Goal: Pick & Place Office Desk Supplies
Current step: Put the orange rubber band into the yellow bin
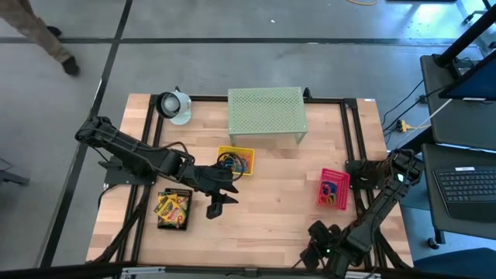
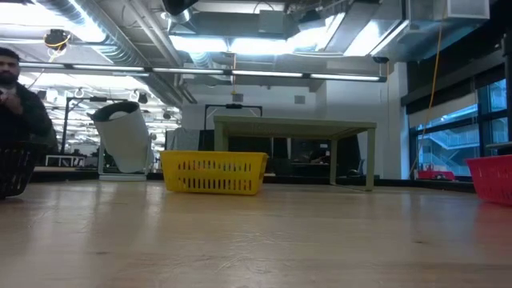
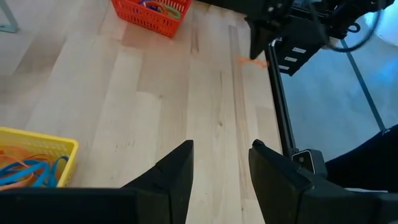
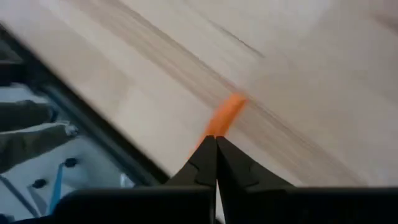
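My right gripper (image 4: 216, 142) is at the table's front edge, right of the middle, in front of the pink tray (image 1: 333, 188) that holds coloured loops, and it is shut on a thin orange loop (image 4: 225, 116). My left gripper (image 3: 221, 155) hovers open over bare wood at mid table (image 1: 219, 200), with nothing between its fingers. It is just in front of the yellow tray (image 1: 235, 160), which holds blue and orange loops (image 3: 28, 171). Yellow-green crayon boxes (image 1: 173, 209) lie in a black tray near the left front. My right gripper pinches one end of the orange loop (image 4: 214, 129) between its two fingertips. The fingers slant down from above. The rest of the loop reaches out past the tips toward the table top. I cannot tell whether its far end rests on the wood.
The pale green mesh shelf (image 1: 266, 114) stands at the far middle, with a white and black object (image 1: 174, 106) to its left. Black frame rails (image 1: 355, 139) run along the table's sides. A person (image 2: 16, 96) is in the room beyond. Bare wood lies between the yellow and pink trays.
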